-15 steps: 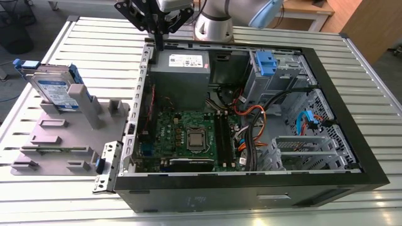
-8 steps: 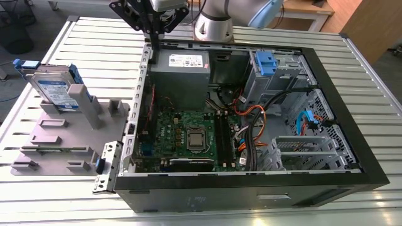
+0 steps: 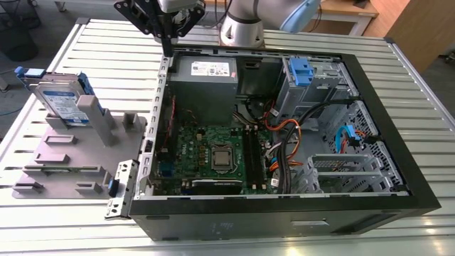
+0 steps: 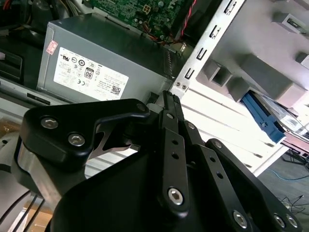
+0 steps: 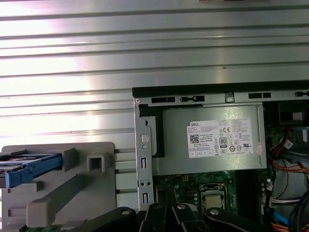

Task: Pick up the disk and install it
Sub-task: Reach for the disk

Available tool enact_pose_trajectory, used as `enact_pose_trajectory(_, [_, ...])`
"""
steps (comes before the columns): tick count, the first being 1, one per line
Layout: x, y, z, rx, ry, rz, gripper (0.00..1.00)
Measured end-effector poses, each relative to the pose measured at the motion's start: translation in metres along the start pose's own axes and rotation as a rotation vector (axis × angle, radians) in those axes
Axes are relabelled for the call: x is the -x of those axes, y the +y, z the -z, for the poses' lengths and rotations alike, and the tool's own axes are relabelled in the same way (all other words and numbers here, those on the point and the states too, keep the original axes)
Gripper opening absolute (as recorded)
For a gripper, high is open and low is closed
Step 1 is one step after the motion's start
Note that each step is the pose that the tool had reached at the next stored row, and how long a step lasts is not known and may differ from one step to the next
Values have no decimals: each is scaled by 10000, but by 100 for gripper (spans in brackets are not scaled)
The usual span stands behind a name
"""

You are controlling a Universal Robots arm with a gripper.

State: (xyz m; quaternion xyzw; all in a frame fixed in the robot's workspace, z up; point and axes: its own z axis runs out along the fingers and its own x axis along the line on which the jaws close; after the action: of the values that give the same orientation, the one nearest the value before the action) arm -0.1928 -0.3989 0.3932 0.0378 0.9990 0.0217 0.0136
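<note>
Exterior view, gripper: You have the gripper (image 3: 168, 49) hanging over a far corner of the open computer case (image 3: 398, 160), just above the power supply (image 3: 206, 72).
Exterior view, jaws: They look pressed together into 1 thin blade, with nothing between them.
Exterior view, disk: The disk (image 3: 61, 101) stands propped on edge in the grey rack (image 3: 71, 154), outside the case, on the slatted table (image 3: 85, 229).
Exterior view, direction: From the jaws the disk lies toward the exterior view's left and nearer the camera, well apart.
Second wrist view, jaws: The gripper (image 4: 170, 96) tips meet at a point and hold nothing, with the power supply (image 4: 96, 67) beyond them.
Second wrist view, disk: The disk (image 4: 264, 115) sits past the case's metal side wall, in the rack (image 4: 256, 65).
First wrist view, disk: Looking down, you see the disk (image 5: 29, 169) edge-on in the rack (image 5: 87, 193).
First wrist view, axis: Its blue rail runs parallel to the black case wall behind the power supply (image 5: 217, 140), so the long axis likely lies that way.
</note>
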Motion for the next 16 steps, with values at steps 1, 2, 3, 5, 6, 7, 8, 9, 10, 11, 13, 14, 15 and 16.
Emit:
enact_pose_trajectory(1, [-20, -2, 0, 0, -1, 0, 11])
enact_pose_trajectory(2, [-37, -3, 1, 0, -1, 0, 11])
enact_pose_trajectory(3, [-52, -4, 1, 0, -1, 0, 11])
enact_pose_trajectory(5, [-91, -7, 2, 0, -2, 0, 11])
enact_pose_trajectory(6, [-111, -8, 3, 0, -2, -1, 11])
enact_pose_trajectory(7, [-130, -10, 3, -1, -2, -1, 11])
enact_pose_trajectory(8, [-152, -11, 3, 0, -2, -1, 11])
enact_pose_trajectory(9, [-177, -13, 3, 0, -3, -1, 11])
enact_pose_trajectory(10, [-200, -15, 3, -1, -3, 0, 11])
enact_pose_trajectory(11, [-225, -17, 3, 0, -3, 1, 11])
enact_pose_trajectory(13, [-278, -21, 2, 0, -4, 0, 11])
enact_pose_trajectory(14, [-306, -23, 2, 0, -4, 0, 11])
enact_pose_trajectory(15, [-337, -26, 1, 1, -5, -1, 11])
enact_pose_trajectory(16, [-366, -28, 1, 0, -4, 0, 11])
